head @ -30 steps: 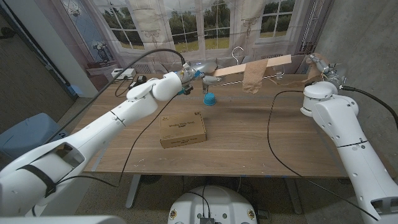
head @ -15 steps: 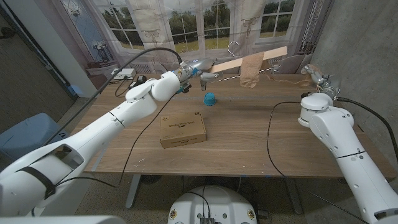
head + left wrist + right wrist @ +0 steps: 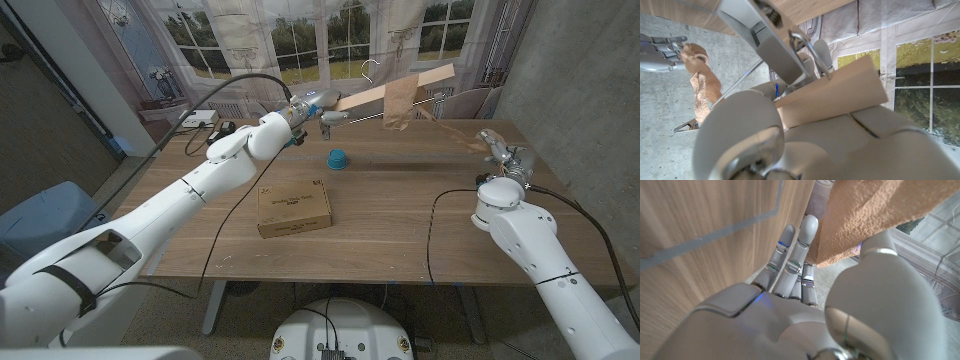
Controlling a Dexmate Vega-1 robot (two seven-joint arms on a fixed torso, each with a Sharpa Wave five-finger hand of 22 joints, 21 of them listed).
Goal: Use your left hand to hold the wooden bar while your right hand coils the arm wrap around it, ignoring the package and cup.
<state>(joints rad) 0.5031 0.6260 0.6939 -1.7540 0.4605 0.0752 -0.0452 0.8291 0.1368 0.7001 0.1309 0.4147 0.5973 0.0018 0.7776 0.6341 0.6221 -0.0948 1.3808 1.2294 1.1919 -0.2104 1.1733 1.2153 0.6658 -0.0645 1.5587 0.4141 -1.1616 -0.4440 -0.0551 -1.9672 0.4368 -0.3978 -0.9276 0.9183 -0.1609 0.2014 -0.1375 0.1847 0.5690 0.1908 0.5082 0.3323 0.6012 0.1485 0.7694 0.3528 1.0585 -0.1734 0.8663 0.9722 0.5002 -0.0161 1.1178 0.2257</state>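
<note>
The left hand (image 3: 322,113) grips the wooden bar (image 3: 395,91), which slants up and away rightward. The right hand (image 3: 497,148) grips the arm wrap (image 3: 399,101) trailing from it.

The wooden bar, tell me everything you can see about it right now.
The wooden bar is a pale, flat plank of light wood with square-cut ends. It is held up above the far side of the table, tilted so its right end sits higher. The left hand grips its lower left end. A tan, fuzzy arm wrap hangs over the bar near its raised end and trails to the right hand, which holds its other end. A metal wire hook shows beside the bar in the left wrist view.
</note>
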